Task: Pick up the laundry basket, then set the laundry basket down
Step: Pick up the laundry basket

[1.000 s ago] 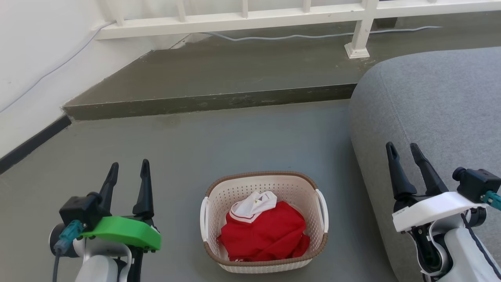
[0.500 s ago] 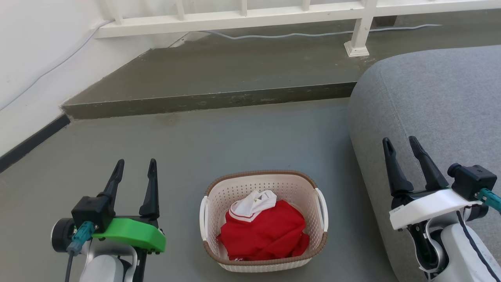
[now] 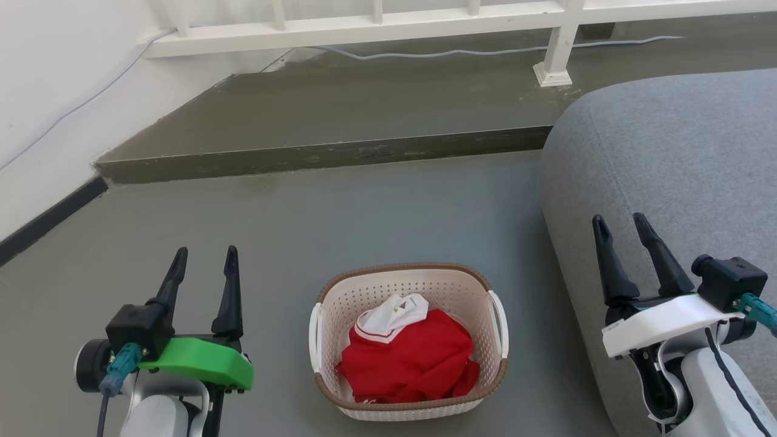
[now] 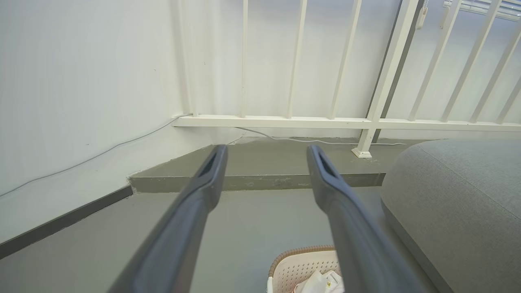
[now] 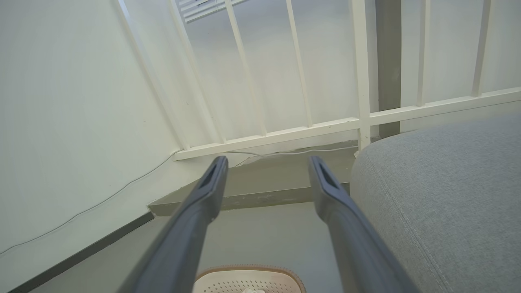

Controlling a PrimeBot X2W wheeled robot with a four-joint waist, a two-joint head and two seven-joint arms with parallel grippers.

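— Laundry basket point(image 3: 370, 297): where?
— On the grey floor point(image 3: 364, 212), upright, near the grey sofa point(image 3: 668, 152); holding a red garment point(image 3: 419, 364) with a white collar.
— Left fingers point(image 3: 229, 291)?
— Spread apart, grasping nothing, hovering well to the left of the basket, tips pointing toward the step point(image 3: 328, 156).
— Right fingers point(image 3: 609, 267)?
— Likewise parted and empty, above the sofa's edge, to the right of the basket. Clear of both white handles.

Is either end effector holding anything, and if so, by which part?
Nothing is held: the left end effector and right end effector are open, either side of the cream-white perforated plastic laundry basket.
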